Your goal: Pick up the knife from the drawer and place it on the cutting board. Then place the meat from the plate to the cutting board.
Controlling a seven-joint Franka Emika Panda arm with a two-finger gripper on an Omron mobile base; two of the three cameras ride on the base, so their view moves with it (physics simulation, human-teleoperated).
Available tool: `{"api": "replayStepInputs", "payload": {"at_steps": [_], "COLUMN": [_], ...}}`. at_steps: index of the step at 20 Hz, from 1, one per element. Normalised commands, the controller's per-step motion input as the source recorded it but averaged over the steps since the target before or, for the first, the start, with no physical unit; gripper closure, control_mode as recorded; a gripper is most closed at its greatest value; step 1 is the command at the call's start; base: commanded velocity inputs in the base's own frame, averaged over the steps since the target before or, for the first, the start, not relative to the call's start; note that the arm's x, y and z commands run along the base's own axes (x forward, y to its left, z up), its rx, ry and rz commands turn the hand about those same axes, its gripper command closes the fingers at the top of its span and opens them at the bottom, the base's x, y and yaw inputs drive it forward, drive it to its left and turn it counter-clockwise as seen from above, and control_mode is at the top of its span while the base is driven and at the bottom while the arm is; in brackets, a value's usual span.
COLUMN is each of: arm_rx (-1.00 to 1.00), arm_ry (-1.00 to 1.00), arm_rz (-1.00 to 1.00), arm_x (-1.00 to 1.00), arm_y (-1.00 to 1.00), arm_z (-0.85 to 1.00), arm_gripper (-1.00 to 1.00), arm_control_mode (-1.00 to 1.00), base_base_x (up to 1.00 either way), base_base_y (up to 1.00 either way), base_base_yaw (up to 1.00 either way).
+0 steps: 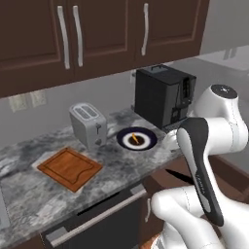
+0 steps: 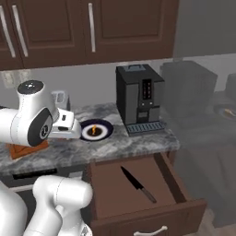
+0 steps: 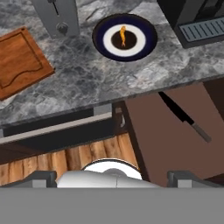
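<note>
The end effector (image 3: 112, 178) is hanging high above the scene with its fingers spread wide and nothing between them, looking down past the counter (image 3: 113, 83) edge. Below and to one side, the drawer (image 3: 175, 144) is standing pulled out, and the knife (image 3: 183, 116) is lying flat and diagonal on its bottom, blade tip pointing toward the counter and handle toward the drawer front. On the counter, the plate (image 3: 124, 37) is carrying the meat (image 3: 123, 35) at its centre, just beside a toaster (image 3: 56, 15), with the cutting board (image 3: 19, 61) sitting bare further along and a coffee machine (image 2: 138, 99) on the plate's other side.

The main risk is probably in the descent: the knife is slim and lying flush on the wood, so fingers misaligned with its diagonal could be pushing it aside or scraping the drawer floor rather than closing around it. Reaching in at an angle could also be clipping the drawer's low wall or the counter lip above.
</note>
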Motion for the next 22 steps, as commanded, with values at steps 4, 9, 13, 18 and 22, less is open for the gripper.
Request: {"api": "replayStepInputs", "payload": {"at_steps": [4,9,13,18,22], "arm_rx": [0.00,0.00,0.00,0.00,0.00], "arm_ry": [0.00,0.00,0.00,0.00,0.00], "arm_rz": [0.00,0.00,0.00,0.00,0.00], "arm_x": [0.00,0.00,0.00,0.00,0.00], "arm_y": [0.00,0.00,0.00,0.00,0.00], "arm_z": [0.00,0.00,0.00,0.00,0.00], "arm_gripper": [-1.00,-1.00,-1.00,-1.00,-1.00], "arm_control_mode": [1.00,1.00,1.00,1.00,1.00], "base_base_x": [0.00,-0.07,-0.01,0.01,0.11], "base_base_y": [0.26,0.44,0.06,-0.11,-0.29], "base_base_yaw": [-0.39,-0.33,-0.06,0.01,-0.03]}}
